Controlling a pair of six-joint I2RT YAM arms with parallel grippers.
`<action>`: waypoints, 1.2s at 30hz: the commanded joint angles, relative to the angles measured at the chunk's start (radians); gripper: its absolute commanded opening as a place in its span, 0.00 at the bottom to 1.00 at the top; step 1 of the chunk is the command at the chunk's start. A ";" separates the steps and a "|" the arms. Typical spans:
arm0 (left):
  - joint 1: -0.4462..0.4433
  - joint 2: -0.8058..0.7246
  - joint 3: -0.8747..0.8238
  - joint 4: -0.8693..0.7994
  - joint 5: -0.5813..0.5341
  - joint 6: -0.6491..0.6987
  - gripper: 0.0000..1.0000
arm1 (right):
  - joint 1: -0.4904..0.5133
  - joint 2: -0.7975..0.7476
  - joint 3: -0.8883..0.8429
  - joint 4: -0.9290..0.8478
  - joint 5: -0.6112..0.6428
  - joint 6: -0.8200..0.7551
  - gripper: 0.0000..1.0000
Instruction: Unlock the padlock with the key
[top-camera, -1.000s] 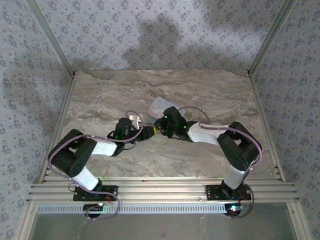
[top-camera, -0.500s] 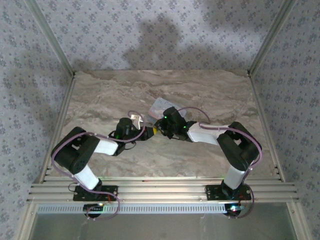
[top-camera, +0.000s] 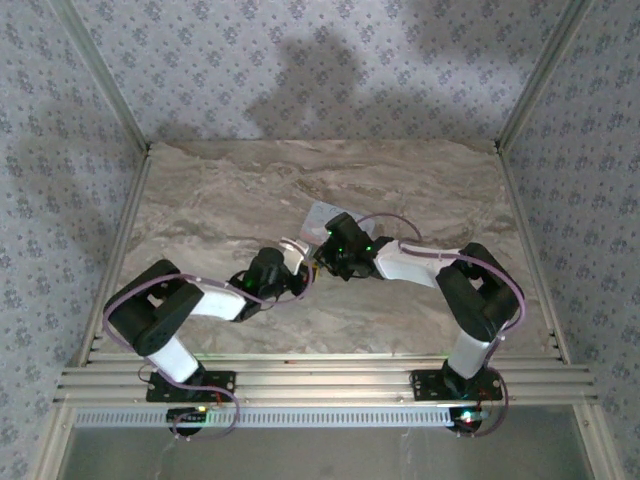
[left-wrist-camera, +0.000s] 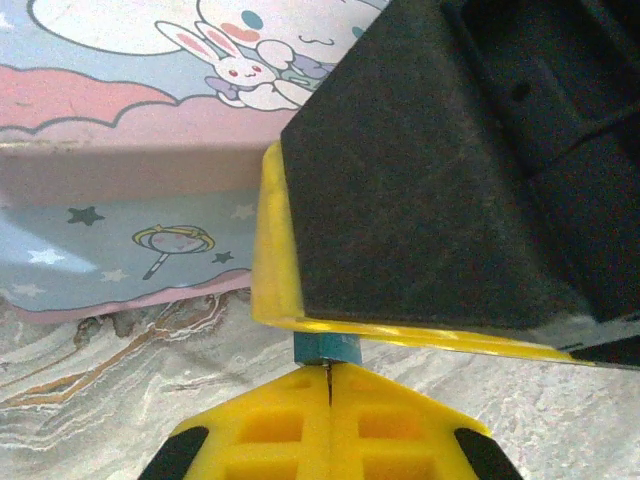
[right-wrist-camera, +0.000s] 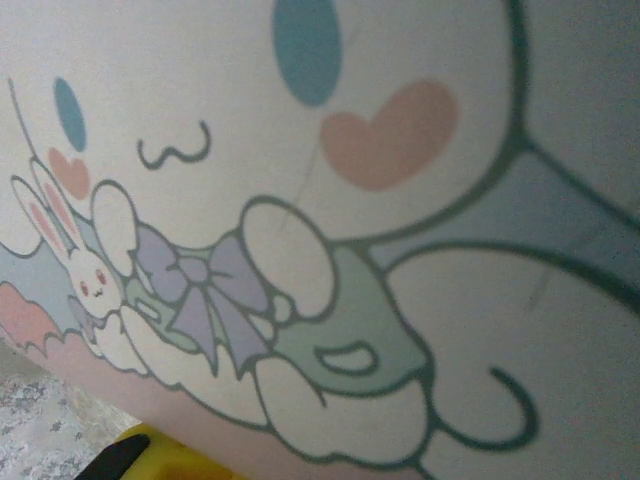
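The padlock (left-wrist-camera: 327, 348) is a tiny dark blue block just past my left fingertips. It pokes out from under the right gripper's yellow finger (left-wrist-camera: 275, 250), which hides its far part. My left gripper (left-wrist-camera: 328, 375) is shut on the key (left-wrist-camera: 328, 371), a thin metal sliver that meets the padlock's near face. In the top view the left gripper (top-camera: 303, 272) and right gripper (top-camera: 318, 259) meet tip to tip at the near corner of the pale cartoon box (top-camera: 322, 213). The right gripper appears shut on the padlock.
The box (left-wrist-camera: 120, 150) with its bunny-print lid lies on the marble table (top-camera: 200, 200), touching the grippers' meeting point. The right wrist camera hangs close above the lid (right-wrist-camera: 400, 250). Patterned walls (top-camera: 60, 200) enclose the table on three sides.
The left arm swung its wrist right and nearer, bringing its tip against the right gripper. Its jaws went from partly open to shut. The right arm barely shifted.
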 joint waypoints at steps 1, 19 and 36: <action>-0.005 0.031 -0.010 -0.021 -0.044 0.081 0.00 | 0.014 -0.007 0.022 -0.030 -0.115 0.015 0.09; 0.032 0.027 -0.045 0.073 0.011 -0.105 0.00 | 0.014 -0.169 -0.055 -0.064 0.070 0.013 0.55; 0.063 0.009 -0.024 0.074 0.131 -0.345 0.00 | 0.043 -0.118 -0.112 0.061 0.095 0.055 0.52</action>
